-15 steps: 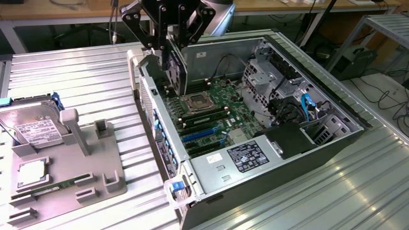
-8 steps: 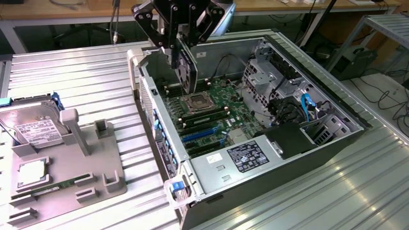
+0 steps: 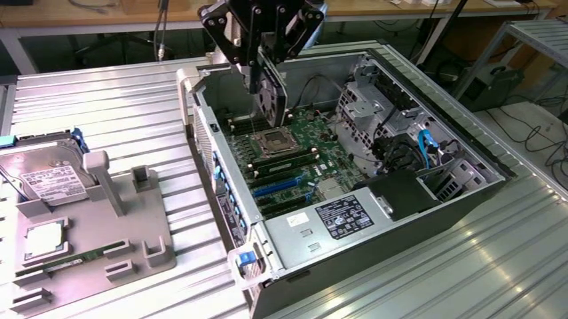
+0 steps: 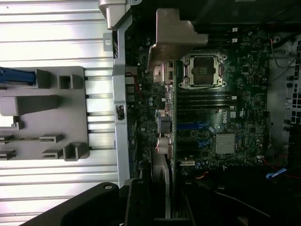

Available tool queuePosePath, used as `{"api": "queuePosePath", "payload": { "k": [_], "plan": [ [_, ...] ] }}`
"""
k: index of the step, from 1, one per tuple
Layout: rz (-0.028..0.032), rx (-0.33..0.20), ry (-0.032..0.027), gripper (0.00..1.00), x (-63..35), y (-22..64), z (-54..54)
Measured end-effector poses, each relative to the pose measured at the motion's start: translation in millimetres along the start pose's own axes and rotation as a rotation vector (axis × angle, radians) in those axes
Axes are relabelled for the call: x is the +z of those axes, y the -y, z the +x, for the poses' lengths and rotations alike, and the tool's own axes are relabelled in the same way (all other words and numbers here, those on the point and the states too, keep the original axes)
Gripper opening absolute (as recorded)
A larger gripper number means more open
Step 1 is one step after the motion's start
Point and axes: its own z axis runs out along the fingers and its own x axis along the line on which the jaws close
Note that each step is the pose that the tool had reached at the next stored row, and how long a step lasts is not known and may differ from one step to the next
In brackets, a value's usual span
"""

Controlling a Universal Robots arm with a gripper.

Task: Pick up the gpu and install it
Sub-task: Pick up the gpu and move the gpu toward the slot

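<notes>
Ribbed metal tabletop [image 3: 106,100] fills most of the exterior view, with workbenches and cables in the background. We see an open computer case [image 3: 470,174] lying on its side on the table, with the motherboard [image 3: 306,166] facing up.

The gripper [image 3: 265,72] hangs over the far end of the case. Its jaws are pinched narrow on the gpu [image 3: 275,100], gripping the card's top edge. The gpu hangs upright on edge, and the round black fan shows on the face turned toward the exterior view's left. Its lower edge sits just above the CPU socket [image 3: 273,141] and looks clear of the board, not seated in any slot.

In the wrist view we see the gpu [image 4: 165,141] edge-on, with the pale bracket [image 4: 174,40] at its far end. It lies beside the socket [image 4: 203,70] and over the blue slots [image 4: 190,126]. The gripper [image 4: 157,205] body shows dark at the near edge.

Toward the exterior view's right, inside the case, we see the power supply [image 3: 342,216] with its label, and blue cables [image 3: 424,149].

On the exterior view's left, well apart from the case, a grey fixture tray [image 3: 142,219] holds the hard drive [image 3: 49,176], which leans upright. The green memory stick [image 3: 84,258] stands on edge in its own slot.
</notes>
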Motion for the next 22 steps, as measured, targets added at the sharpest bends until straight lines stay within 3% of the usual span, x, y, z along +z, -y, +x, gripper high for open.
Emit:
{"api": "queuePosePath", "payload": {
  "k": [22],
  "plan": [
    [0.0000, 0.000, 0.0000, 0.28, 1.1, -1.7, -50.7]
  ]
}}
